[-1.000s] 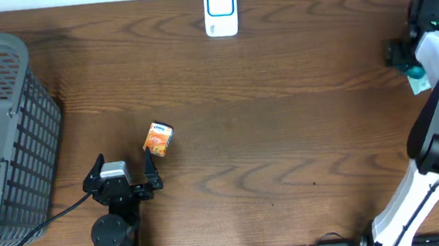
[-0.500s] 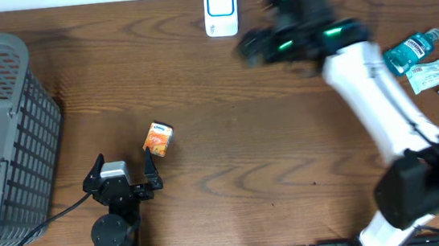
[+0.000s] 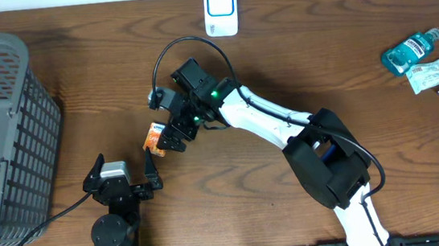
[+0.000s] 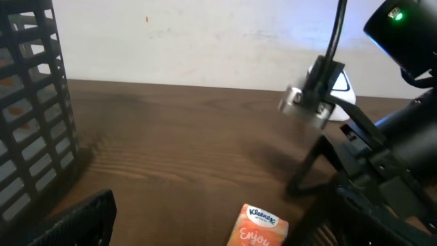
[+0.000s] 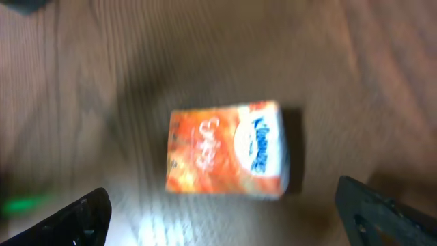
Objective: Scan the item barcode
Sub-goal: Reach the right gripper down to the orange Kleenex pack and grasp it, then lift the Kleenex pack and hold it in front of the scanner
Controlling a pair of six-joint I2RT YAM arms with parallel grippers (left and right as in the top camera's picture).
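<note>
- Swinging in from the far right of the table, the right arm now reaches across to left of centre, with the right gripper [image 3: 170, 126] poised over the small orange plastic-wrapped tissue pack [image 3: 154, 135]. The pack itself and the left gripper [image 3: 123, 166] have not shifted.
- Scanning has barely begun. The pack lies flat on the brown wooden table [image 3: 320, 73], ungrasped and well apart from the white-and-blue scanner unit [image 3: 221, 10] at the far edge.
- Grasping, lifting, carrying and presenting the barcode all appear to lie ahead.
- Seen through the blurred right wrist camera, the pack [image 5: 229, 157] sits printed face up between the spread fingers, and neither finger touches it.
- From its base at the near edge, the right arm stretches long and bends at the elbow, its wrist angled down toward the pack.
- Near the front left, the left gripper rests with jaws wide and empty, just beside the pack, and a grey plastic mesh basket [image 3: 3, 136] stands to its left.
</note>
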